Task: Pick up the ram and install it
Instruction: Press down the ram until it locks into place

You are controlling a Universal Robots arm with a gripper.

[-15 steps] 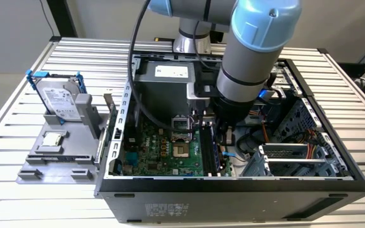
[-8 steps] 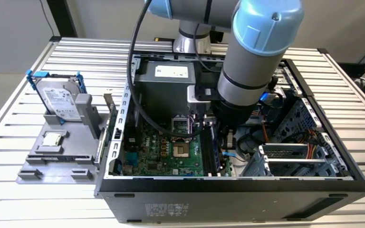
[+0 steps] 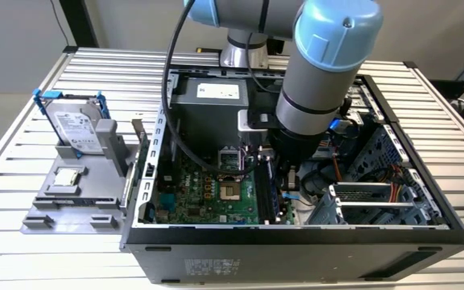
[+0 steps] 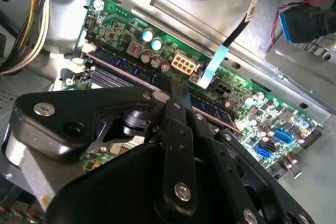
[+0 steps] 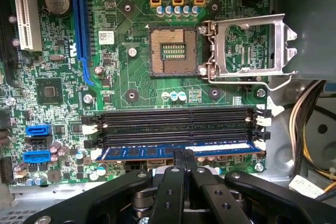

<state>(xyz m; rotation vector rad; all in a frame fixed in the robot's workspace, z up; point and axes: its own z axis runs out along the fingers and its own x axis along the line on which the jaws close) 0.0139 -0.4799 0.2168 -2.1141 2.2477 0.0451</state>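
Pinching the ram [image 5: 178,152] at its middle, the gripper [image 5: 183,157] holds the stick on edge in the slot nearest it, beside the empty black slots [image 5: 176,124] on the motherboard [image 5: 131,77]. Seating it well likely calls for even, straight pressure so both end clips catch. The first wrist view shows the open processor socket [image 5: 172,51]; the exterior view shows the computer case [image 3: 296,241] and a hard drive [image 3: 75,124] standing well apart.

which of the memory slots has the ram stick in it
The slot nearest the gripper, outermost in the row: the blue-green ram sits along it, while the other black slots beside it, toward the CPU socket, stand empty.
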